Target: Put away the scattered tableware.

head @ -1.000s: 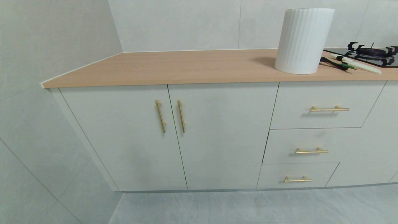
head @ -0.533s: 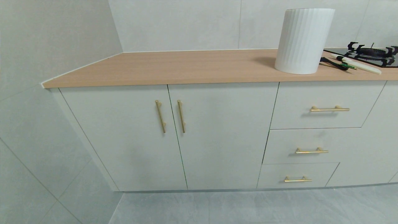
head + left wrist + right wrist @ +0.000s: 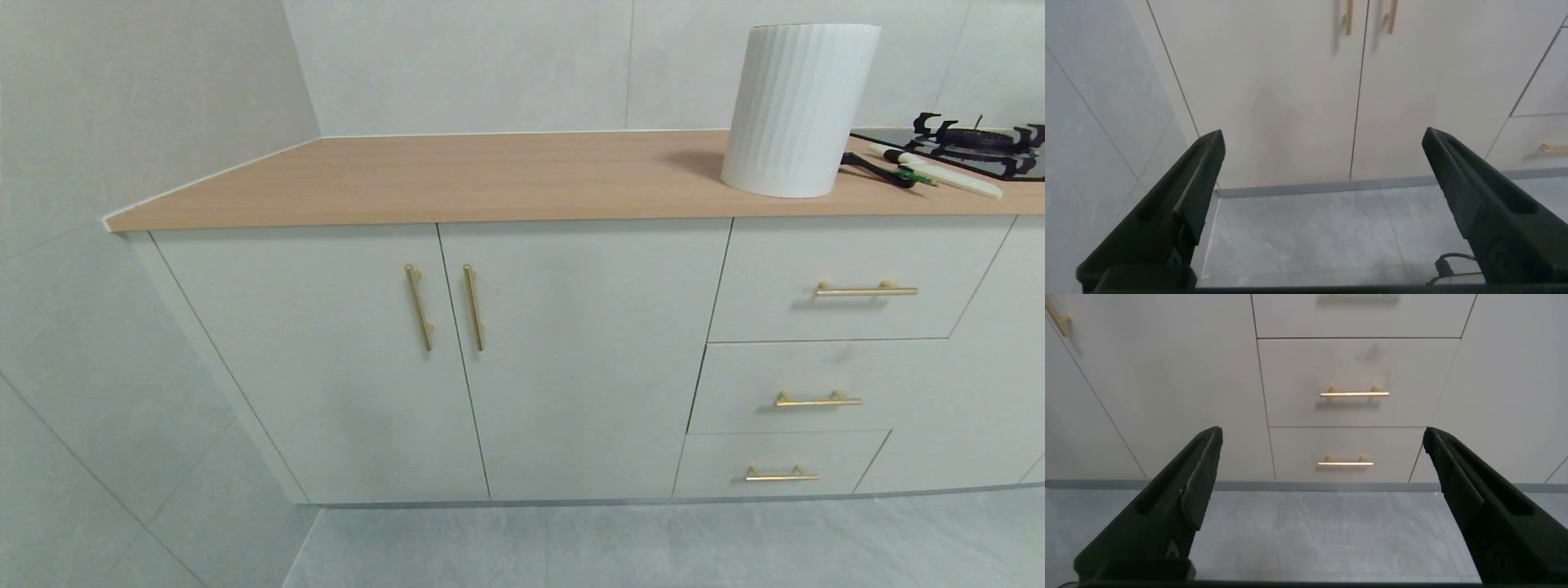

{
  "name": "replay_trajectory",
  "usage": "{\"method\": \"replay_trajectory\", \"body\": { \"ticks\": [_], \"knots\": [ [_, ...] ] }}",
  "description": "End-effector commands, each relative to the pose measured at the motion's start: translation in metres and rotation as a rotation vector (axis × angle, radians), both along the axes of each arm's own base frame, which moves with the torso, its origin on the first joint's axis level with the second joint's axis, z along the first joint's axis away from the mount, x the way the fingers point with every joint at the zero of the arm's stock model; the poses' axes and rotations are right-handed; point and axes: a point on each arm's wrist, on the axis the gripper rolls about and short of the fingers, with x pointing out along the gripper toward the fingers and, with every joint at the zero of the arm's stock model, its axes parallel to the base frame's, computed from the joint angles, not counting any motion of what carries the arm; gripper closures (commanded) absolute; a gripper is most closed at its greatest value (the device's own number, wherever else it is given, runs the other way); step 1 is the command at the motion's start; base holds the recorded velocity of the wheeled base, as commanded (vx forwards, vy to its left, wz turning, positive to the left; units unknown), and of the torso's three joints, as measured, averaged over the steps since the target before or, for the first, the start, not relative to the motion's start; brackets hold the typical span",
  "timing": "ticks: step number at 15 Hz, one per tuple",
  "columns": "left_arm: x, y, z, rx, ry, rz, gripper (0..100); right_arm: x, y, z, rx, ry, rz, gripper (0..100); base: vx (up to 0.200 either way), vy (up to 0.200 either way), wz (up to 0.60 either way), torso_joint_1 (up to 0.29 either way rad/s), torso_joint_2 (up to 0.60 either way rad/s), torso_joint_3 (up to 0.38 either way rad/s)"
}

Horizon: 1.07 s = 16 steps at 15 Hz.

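Tableware: a black-handled utensil [image 3: 878, 167] and a long white utensil [image 3: 939, 173] lie on the bench [image 3: 490, 175] at its right end, near the front edge. They sit between a white ribbed container [image 3: 796, 110] and a black hob [image 3: 971, 143]. They overlap, with a green bit where they meet, and their exact type is too small to tell. The hob is cut off at the right edge.

The bench is wood-look, with its left end against grey tiled walls. Below it are pale double doors [image 3: 326, 367] with upright gold handles [image 3: 419, 308], and three drawers [image 3: 849, 278] to their right. The floor [image 3: 653, 543] is grey tile.

Left gripper [image 3: 1323, 137]: jaws spread wide, holding nothing, low over the floor facing the doors.
Right gripper [image 3: 1321, 434]: jaws spread wide, holding nothing, facing the lower drawers.
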Motion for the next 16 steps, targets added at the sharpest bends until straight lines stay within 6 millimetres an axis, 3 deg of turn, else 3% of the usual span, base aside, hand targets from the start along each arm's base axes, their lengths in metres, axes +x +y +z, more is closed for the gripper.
{"method": "replay_trajectory", "body": {
  "ticks": [1,12,16],
  "knots": [
    [0.0001,0.0000,0.0001,0.000,0.001,0.000,0,0.0002,0.0000,0.0000,0.000,0.003,0.001,0,0.000,-0.200,0.00,0.007,0.00,-0.002],
    [0.0001,0.0000,-0.0001,0.000,0.002,0.000,0,0.0002,0.0000,0.0000,0.000,0.003,0.001,0,0.000,-0.200,0.00,0.003,0.00,0.004],
    [0.0001,0.0000,0.0001,-0.002,0.001,0.000,0,0.0002,0.0000,0.0000,0.000,0.003,0.001,0,0.000,0.000,0.00,0.000,0.00,0.000]
  ]
}}
